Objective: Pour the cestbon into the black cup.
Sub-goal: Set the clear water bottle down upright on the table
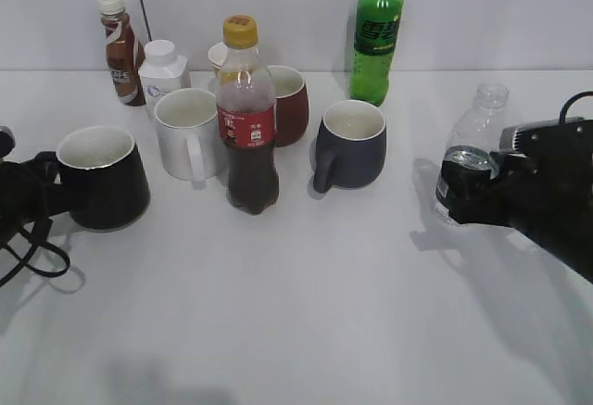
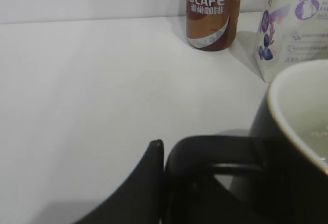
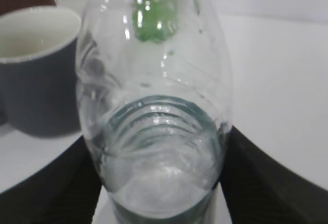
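We see the right gripper point(image 1: 471, 185) clamped around the cestbon point(image 1: 473, 150) at three o'clock; at nine o'clock, the left gripper point(image 1: 39, 192) pinches the black cup point(image 1: 104, 177) by its handle.

Clear, thin, ribbed plastic for the cestbon point(image 1: 474, 136) — glinting where light catches. Glossy glazed black on the black cup point(image 1: 100, 178), off-white inside. Matt dark grey-blue mug point(image 1: 350, 145) mid-table. Smooth, faintly sheened white table point(image 1: 306, 312) — matt black casing on the right gripper point(image 1: 463, 192).
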Robot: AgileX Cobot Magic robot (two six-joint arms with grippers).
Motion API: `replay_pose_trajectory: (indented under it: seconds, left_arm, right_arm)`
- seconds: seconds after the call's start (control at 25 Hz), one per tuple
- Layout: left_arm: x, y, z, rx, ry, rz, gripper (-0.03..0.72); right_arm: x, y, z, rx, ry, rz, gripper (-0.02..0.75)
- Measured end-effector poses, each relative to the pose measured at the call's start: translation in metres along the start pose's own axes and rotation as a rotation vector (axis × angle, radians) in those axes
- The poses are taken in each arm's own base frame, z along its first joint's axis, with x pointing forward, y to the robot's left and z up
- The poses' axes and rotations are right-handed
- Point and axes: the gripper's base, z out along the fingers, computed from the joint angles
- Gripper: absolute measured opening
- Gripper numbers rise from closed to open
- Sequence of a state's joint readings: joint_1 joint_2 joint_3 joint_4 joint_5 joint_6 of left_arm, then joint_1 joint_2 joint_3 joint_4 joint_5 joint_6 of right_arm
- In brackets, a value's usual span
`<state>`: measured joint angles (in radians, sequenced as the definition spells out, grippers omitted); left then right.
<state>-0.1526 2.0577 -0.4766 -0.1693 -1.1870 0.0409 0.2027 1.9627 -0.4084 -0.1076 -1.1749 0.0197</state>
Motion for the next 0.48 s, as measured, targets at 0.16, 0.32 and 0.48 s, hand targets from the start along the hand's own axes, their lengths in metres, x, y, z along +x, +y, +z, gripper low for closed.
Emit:
replay_pose_trajectory:
  seconds: [0.16,0.32,0.48]
  left_arm:
    - [0.004,0.001,-0.006,0.003,0.013,0.002,0.055]
    - [0.009,0.002,-0.012,0.006,0.034,0.004,0.074]
    - [0.011,0.002,-0.016,0.006,0.045,0.006,0.127]
  right_arm:
    - [0.004,0.000,0.001,-0.001,0.001,0.013,0.494]
    - [0.004,0.000,0.001,-0.001,-0.002,0.017,0.494]
    - [0.004,0.000,0.001,-0.001,-0.002,0.018,0.494]
